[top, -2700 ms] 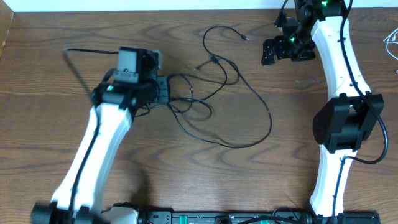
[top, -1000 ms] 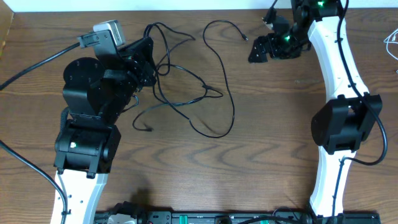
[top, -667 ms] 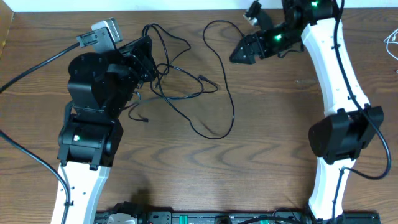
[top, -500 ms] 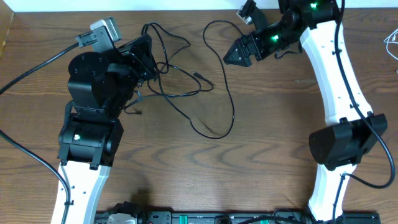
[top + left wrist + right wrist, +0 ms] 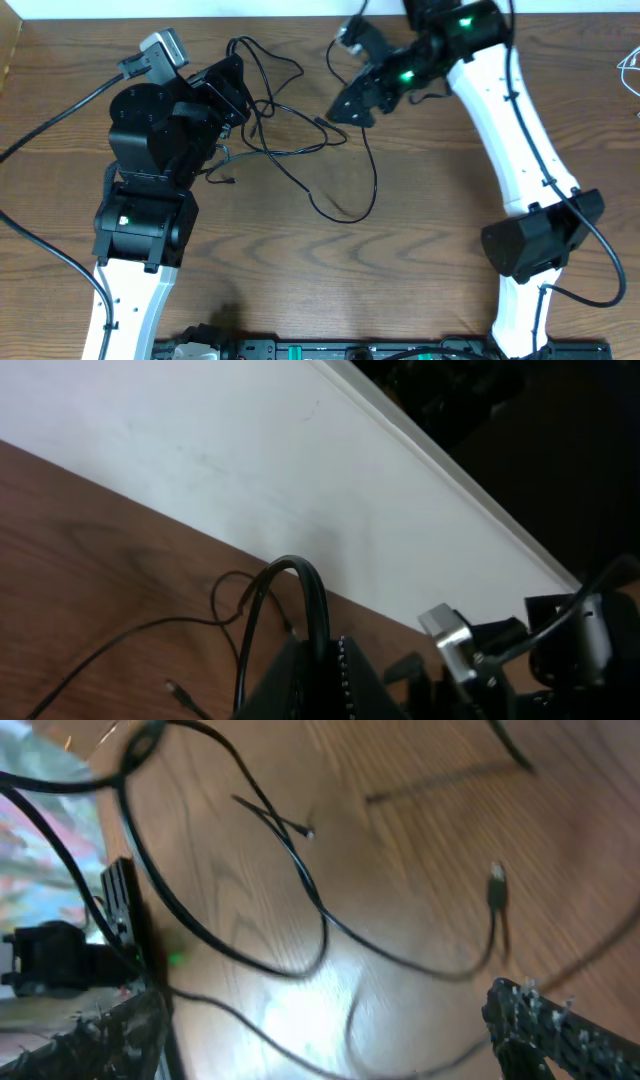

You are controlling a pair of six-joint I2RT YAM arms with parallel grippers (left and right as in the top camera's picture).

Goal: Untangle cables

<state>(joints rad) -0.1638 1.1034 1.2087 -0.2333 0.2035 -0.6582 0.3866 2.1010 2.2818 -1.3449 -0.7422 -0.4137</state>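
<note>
The worktop (image 5: 420, 290) carries the cables (image 5: 300, 150), and I judge them far from untangled. Several black strands cross each other just right of the left claw (image 5: 235, 88). Only one long loop (image 5: 350, 205) lies free, lower and further right of it. The left claw is closed on a bunch of cable, which bends over its fingers (image 5: 325, 660). The right claw (image 5: 343, 110), right of the left claw beyond the crossings, stands wide open and holds nothing. A small plug (image 5: 320, 122) lies between them. Nearly all the separating remains.
</note>
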